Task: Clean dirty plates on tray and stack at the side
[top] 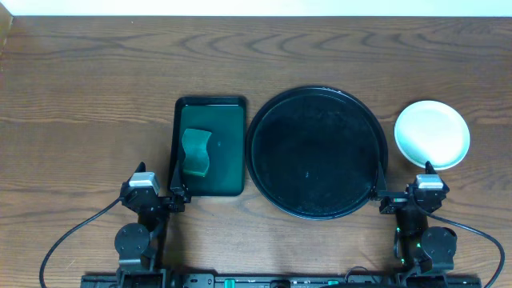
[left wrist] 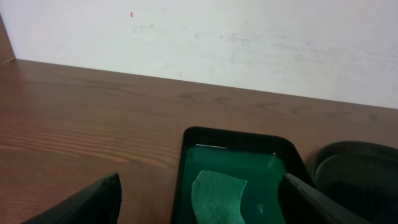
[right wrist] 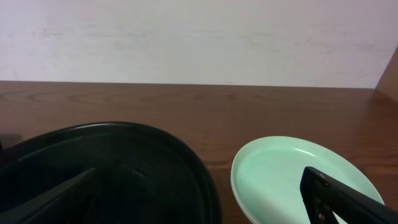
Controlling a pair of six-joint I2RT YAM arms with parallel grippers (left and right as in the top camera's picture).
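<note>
At the near edge of the table [top: 96, 96], your left pincer [left wrist: 201, 186] and right pincer [right wrist: 199, 180] both stand wide open, gripping nothing. The plates [top: 432, 134] sit stacked on the table, just right of the black tray [top: 317, 152]. Left of it, a sponge [top: 196, 152] lies in the green tray [top: 232, 160].

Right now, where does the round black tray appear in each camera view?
Overhead: black tray in the centre, slightly right.
Left wrist: black tray in the lower right corner, cut off.
Right wrist: black tray at lower left.
Shared landmark: the wooden table under it.
</note>
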